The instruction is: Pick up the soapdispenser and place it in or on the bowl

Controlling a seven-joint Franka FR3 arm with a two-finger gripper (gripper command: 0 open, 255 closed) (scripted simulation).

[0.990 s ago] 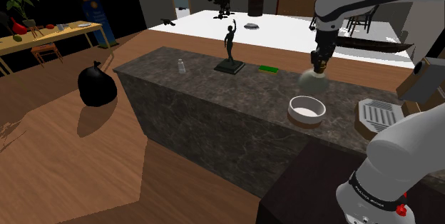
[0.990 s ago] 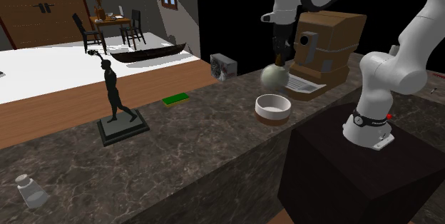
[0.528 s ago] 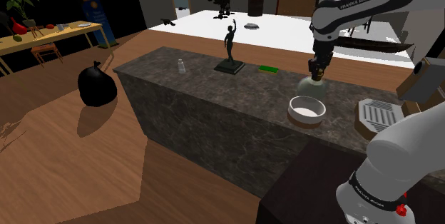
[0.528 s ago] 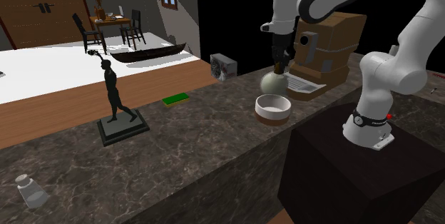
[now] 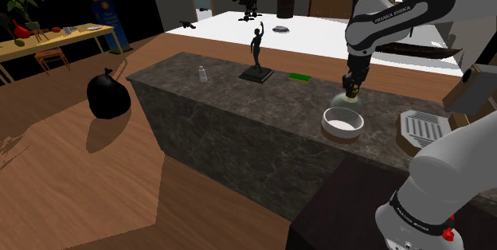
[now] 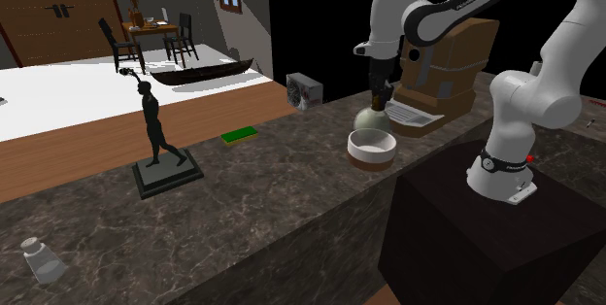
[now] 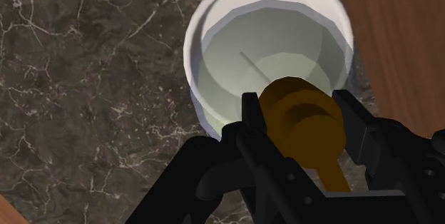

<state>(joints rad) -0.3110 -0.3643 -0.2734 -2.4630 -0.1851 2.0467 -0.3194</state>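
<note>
Finding: my gripper (image 7: 299,115) is clenched on the brown pump head of the soap dispenser (image 5: 347,102), one black finger on each side of it. I point straight down. The dispenser hangs upright from my fingers, its pale round body below the pump.

Position: the dispenser is over the opening of the white bowl (image 5: 342,123), towards the rim rather than the centre. I cannot tell whether its base touches the bowl.

Surroundings: the bowl stands on a dark veined marble counter (image 5: 231,101). Further along the counter, well apart from the bowl, are a flat green pad (image 5: 299,76), a dark figurine (image 5: 256,49) on a square base, and a small pale bottle (image 5: 202,73)
</note>
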